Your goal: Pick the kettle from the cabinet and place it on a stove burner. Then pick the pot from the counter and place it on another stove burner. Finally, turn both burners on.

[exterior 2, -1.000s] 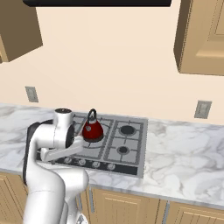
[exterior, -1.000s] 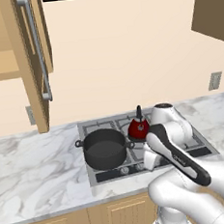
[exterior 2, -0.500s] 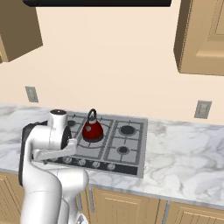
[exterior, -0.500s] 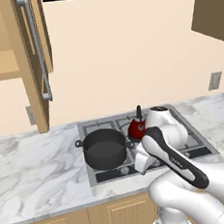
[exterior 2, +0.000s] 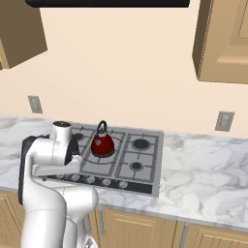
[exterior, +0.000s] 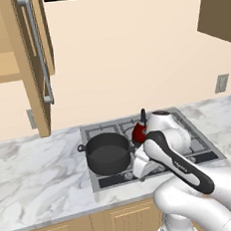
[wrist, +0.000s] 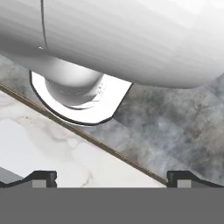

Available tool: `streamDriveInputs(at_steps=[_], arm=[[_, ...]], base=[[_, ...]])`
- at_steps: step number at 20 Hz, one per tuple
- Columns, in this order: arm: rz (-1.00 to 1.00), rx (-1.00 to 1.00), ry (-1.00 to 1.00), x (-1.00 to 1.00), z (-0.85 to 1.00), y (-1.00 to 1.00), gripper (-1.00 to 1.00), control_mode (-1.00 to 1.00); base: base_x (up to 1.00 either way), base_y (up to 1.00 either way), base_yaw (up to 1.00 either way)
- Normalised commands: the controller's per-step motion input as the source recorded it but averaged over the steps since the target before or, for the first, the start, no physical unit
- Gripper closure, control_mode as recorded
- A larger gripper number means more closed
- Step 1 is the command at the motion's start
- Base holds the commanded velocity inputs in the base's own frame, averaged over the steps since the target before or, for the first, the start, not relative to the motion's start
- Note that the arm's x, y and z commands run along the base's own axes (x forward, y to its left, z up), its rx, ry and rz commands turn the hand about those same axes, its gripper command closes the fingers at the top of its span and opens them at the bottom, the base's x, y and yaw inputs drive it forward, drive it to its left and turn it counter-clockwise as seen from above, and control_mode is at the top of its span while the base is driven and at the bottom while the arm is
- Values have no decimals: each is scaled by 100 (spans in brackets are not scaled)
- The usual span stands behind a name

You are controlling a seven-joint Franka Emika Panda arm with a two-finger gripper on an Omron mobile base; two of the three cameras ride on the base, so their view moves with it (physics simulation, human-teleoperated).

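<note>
The black pot [exterior: 107, 152] sits on the front-left burner of the grey cooktop [exterior: 196, 132]. Behind it, the dark-red kettle [exterior 2: 102, 144] stands on a rear burner, partly hidden by my arm in the left base view [exterior: 138, 133]. My arm folds down over the cooktop's front, with the hand [exterior: 141, 166] low beside the pot's right side. In the hand view my gripper [wrist: 113, 177] is open, its tips wide apart with nothing between them, over the marble counter's front edge, with the floor beyond it.
A row of knobs [exterior 2: 106, 182] runs along the cooktop's front. The wall cabinet [exterior: 32, 60] at upper left hangs with its door open. Marble counter [exterior 2: 203, 164] stretches on both sides. Wall outlets [exterior 2: 224, 121] sit on the back wall.
My arm has swung a little to the left and the hand has dropped toward the cooktop's front edge. The jaws have stayed wide. Pot and kettle have not moved.
</note>
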Motion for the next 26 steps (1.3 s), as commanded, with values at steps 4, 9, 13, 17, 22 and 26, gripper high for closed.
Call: streamDriveInputs(at_steps=[4, 9, 13, 17, 22, 26], arm=[[-4, 0, 0, -21, 1, 20, -100, -100], [-2, 0, 0, -11, 0, 23, -100, -100], [-1, 0, 0, 0, 0, 17, -100, -100], [-4, 0, 0, 16, 0, 2, -100, -100], [-8, 0, 0, 17, 0, 0, -100, -100], [-8, 0, 0, 9, 0, 1, -100, -100]], base=[[0, 0, 0], [0, 0, 0], [0, 0, 0], [0, 0, 0], [0, 0, 0], [0, 0, 0]])
